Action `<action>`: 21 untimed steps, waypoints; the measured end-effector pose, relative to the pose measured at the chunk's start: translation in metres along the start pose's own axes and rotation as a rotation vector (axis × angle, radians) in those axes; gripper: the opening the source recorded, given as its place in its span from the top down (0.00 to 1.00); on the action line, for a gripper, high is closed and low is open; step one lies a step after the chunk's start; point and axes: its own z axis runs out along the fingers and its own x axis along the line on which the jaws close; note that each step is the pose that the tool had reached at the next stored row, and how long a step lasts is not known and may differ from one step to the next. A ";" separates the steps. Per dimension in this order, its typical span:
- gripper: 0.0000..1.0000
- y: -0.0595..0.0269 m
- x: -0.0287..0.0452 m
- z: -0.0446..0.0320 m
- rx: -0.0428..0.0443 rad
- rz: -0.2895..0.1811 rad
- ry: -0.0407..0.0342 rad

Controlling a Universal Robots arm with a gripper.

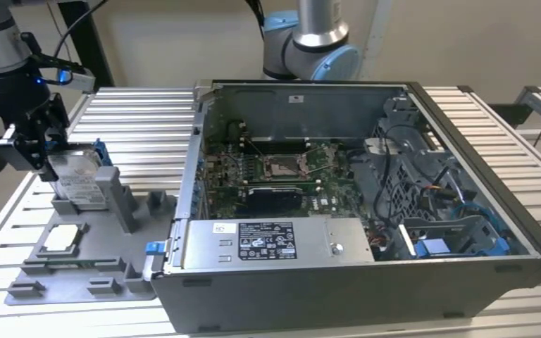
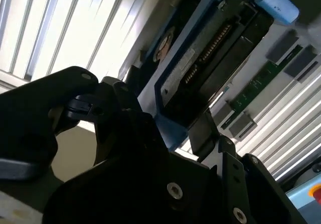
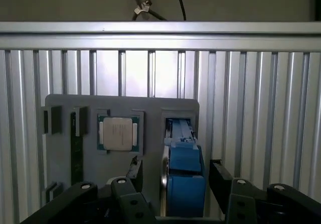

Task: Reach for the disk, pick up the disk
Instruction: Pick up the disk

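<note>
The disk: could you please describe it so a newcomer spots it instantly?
At the exterior view's left, beside the open grey computer case, lies a grey plastic tray. At its far end the rectangular silver disk stands upright in a blue bracket; the square silver chip lies flat.

Narrow gaps separate the fingers (image 3: pixel 221 181) from the upright disk (image 3: pixel 183 169); a grey post (image 1: pixel 110 191) stands just beside it.

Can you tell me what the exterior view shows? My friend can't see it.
The robot arm's tool is at the top of the disk, which stands on edge in a grey tray. An open computer case sits at the exterior view's right.
</note>
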 end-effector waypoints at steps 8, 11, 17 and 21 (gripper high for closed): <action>0.00 0.0005 -0.0006 0.0132 0.0000 0.000 0.0016; 0.00 0.0007 -0.0007 0.0149 -0.0002 0.000 0.0020; 0.00 0.0006 -0.0007 0.0150 -0.0001 0.000 0.0026; 0.00 0.0007 -0.0007 0.0150 0.0000 0.000 0.0030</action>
